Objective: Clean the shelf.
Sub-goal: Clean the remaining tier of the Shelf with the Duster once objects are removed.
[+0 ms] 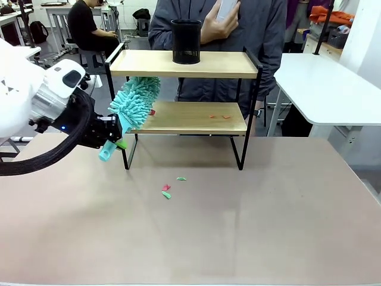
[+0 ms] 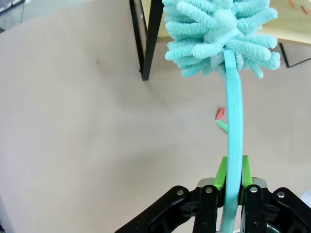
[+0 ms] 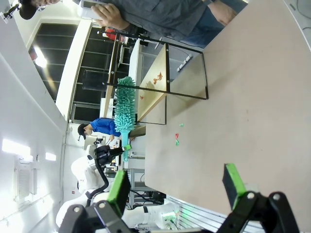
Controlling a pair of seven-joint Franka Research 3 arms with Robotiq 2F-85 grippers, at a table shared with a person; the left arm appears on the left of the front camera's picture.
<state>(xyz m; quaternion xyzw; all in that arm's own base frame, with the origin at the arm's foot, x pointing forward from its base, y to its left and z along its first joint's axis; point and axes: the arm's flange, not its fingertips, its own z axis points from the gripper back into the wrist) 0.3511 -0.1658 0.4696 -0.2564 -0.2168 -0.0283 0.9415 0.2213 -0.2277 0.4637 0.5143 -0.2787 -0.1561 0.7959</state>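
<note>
Left gripper (image 1: 114, 145) was clamped tight on the teal handle of a fluffy duster (image 1: 136, 100) — green pads pinching the stem low down, head pointing up twd the shelf (image 1: 226, 63). Shelf stood at the far middle of the table (image 1: 280, 226), just in front of a person (image 1: 268, 36); a black mesh cup (image 1: 186, 42) sat on its top board. Duster head was at the left end of the lower board, tucked under the top one, w/ a red scrap (image 1: 152, 112) just beside it. More red scraps (image 1: 218, 117) lay further right on that board, well apart from the head. A few green and red bits (image 1: 167, 190) lay on the table in front of the shelf. Right gripper (image 3: 175, 182) hung wide open w/ nothing in it, well back from the shelf.

Step in hand, as I judged it: sweeping the lower board, barely begun at its left end. Next move prob called for dragging the head rightward along the board to reach the far scraps and push them off an edge — keeping the handle clear of the black frame upright, and the head low enough to touch wood w/o catching the top board.
</note>
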